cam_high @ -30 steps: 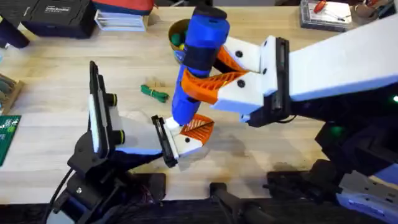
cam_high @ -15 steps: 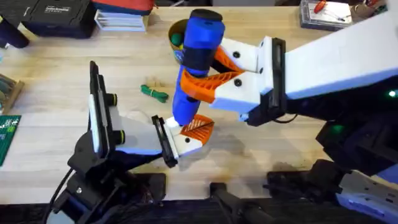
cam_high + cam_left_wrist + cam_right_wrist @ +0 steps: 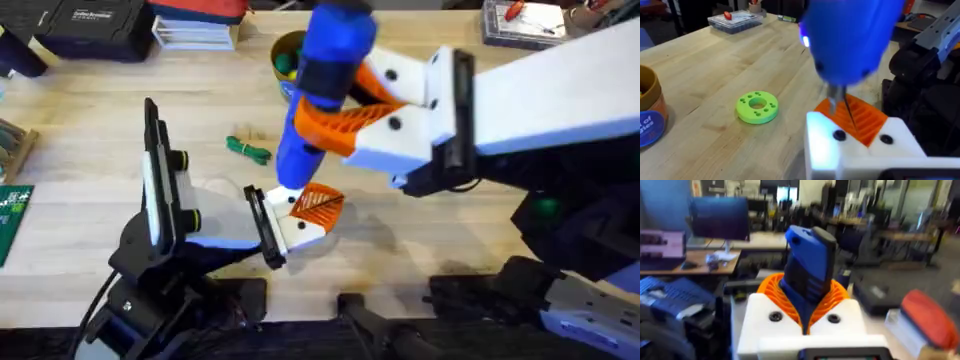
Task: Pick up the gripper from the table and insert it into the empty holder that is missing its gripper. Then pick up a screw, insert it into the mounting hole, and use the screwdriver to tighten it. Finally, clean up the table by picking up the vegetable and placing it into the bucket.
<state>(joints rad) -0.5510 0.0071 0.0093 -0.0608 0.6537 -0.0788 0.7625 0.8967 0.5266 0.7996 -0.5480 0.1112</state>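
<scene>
Your right gripper [image 3: 807, 307]: white fingers with orange ribbed pads [image 3: 771, 287] clamped around blue screwdriver [image 3: 809, 262], which stands up between them, dark band at grip. Red object [image 3: 927, 315] lies blurred beside gripper. Behind, you see monitor [image 3: 719, 219], desks, cluttered room, all out of focus.

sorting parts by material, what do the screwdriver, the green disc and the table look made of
The screwdriver: smooth blue plastic-looking body with a thin shiny metal bit. The green disc: matte lime plastic, probably, with moulded or printed holes around its ring. The table: pale wood, visible grain and plank seams, likely butcher block.
</scene>
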